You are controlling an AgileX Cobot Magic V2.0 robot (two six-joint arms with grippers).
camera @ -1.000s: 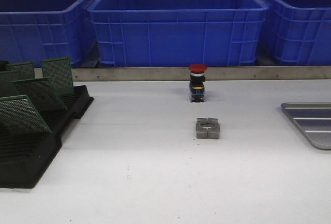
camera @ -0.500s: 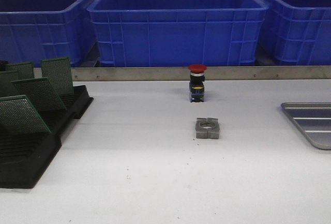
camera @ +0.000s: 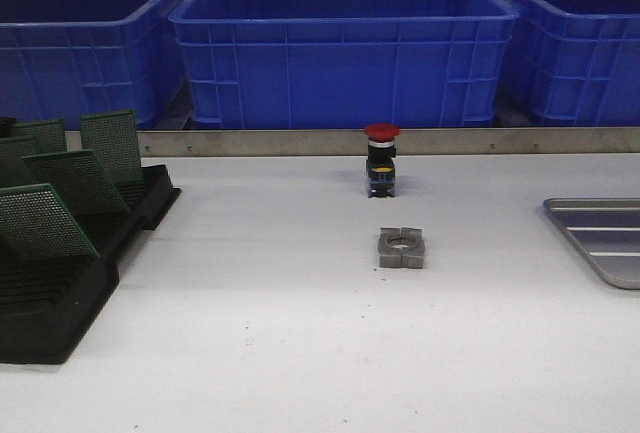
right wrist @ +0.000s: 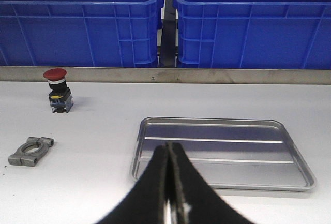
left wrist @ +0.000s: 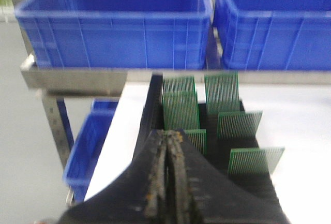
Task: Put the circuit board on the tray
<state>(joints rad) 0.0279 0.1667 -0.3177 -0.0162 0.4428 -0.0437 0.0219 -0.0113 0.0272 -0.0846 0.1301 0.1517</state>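
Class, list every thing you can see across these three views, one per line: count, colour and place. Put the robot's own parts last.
Crates: at least three, blue, on a shelf behind the table.
Rack: one, black, table's left edge.
Circuit boards: at least five, green, standing tilted in the rack.
Push button: one, red cap on black body, table's middle, far side.
Clamp: one, grey metal, just nearer than the push button.
Tray: one, grey metal, empty, table's right side.
Table: one, white.
Left hand: one, black, shut, above the rack.
Right hand: one, black, shut, near the tray.
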